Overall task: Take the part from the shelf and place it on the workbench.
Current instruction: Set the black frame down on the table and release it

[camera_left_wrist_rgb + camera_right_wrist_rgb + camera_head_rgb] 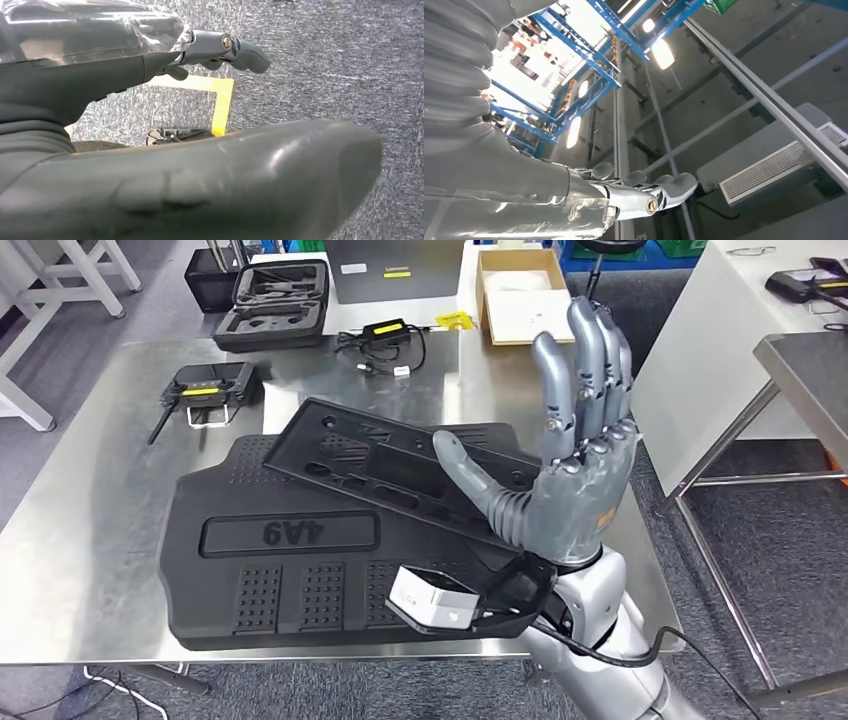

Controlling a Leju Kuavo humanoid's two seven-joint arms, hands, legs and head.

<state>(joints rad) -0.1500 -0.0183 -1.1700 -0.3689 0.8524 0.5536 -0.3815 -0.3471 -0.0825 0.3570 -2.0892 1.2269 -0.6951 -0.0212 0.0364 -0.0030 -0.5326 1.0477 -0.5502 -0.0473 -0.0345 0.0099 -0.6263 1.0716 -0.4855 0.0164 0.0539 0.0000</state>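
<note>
- Right hand [575, 455] raised upright over the right front of the bench [90, 510], fingers straight and close together, thumb out to the side, gripping nothing.
- In the right wrist view, same hand [644, 192] held flat against ceiling lights and blue beams.
- Left hand [220, 50] down beside the body over grey carpet; fingers stretched out and apart, holding nothing; yellow floor tape [220, 100] beneath.
- Large black part [280, 560] marked "4A9" lying flat on the bench, front edge near the bench's front rim.
- Thin black panel [400, 465] with cut-outs lying tilted across the back right of the large part, touching it.
- Farther back left, black controller [205, 390] with antenna on the bench.
- Behind that, open black case [275, 300], cable bundle [385, 345], open cardboard box [520, 295].
</note>
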